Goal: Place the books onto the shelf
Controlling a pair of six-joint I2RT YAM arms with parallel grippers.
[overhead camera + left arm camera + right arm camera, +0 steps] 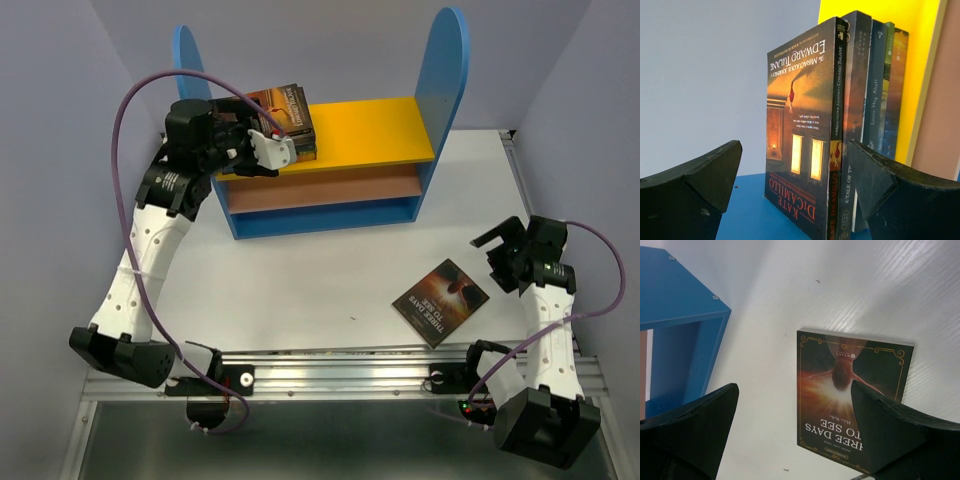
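Two arms work at a white table (320,275). The left gripper (795,142), jaws spread and holding nothing, faces the books (285,112) lying flat in a stack at the left end of the shelf (385,130), on its yellow top board. You can count about five there, spines packed close. One more book (850,400) lies flat on the table, near right, well apart from the shelf. The right gripper (794,387) hovers above it, jaws spread wide and empty. This book is likely your next pick: it is thin and flat, so bring one finger down beside an edge and lever it up before you close. One shelf, six books or so.
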